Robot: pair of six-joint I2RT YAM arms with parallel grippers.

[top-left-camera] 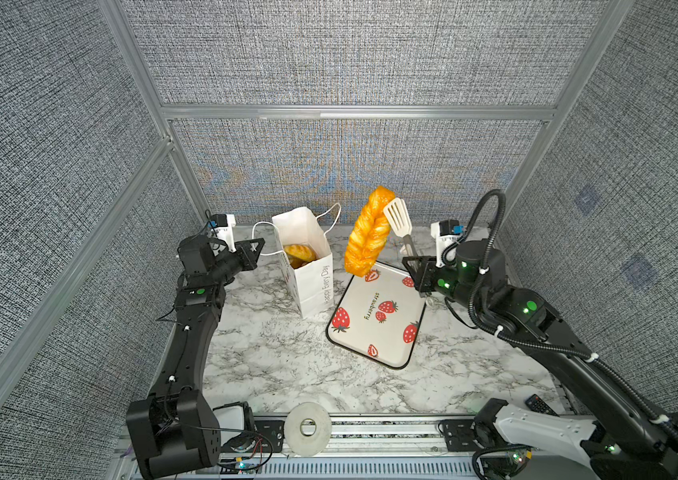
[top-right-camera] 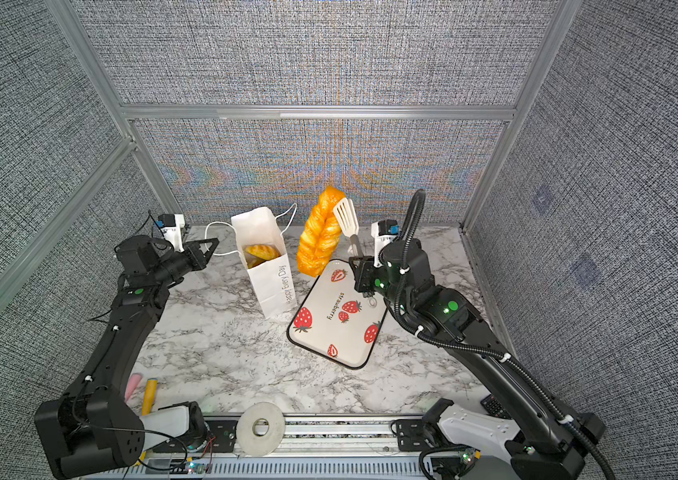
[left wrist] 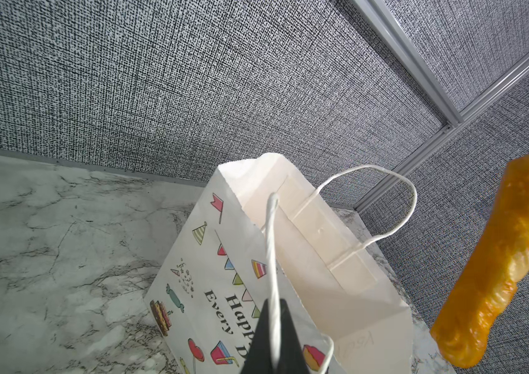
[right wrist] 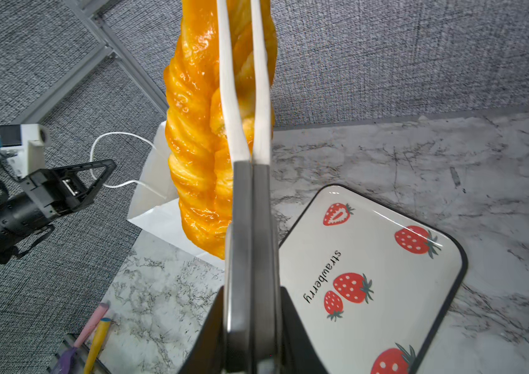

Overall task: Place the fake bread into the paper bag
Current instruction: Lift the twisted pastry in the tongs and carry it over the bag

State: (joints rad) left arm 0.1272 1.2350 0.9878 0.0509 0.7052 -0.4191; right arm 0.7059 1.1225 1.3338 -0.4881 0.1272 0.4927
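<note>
near-mid we see the tray point(top-left-camera: 360, 291), flat on the table point(top-left-camera: 271, 357). at its far right edge our right claw point(top-left-camera: 413, 261) is clamped tight on the tongs point(top-left-camera: 399, 220). the tongs pinch a long twisted loaf point(top-left-camera: 368, 232), hanging upright in the air over the tray's far left corner, just right of the bag point(top-left-camera: 312, 286). bag stands open w/ rolls point(top-left-camera: 299, 252) inside. far left, our left claw point(top-left-camera: 258, 245) is closed on the bag's cord handle point(left wrist: 272, 246).
</note>
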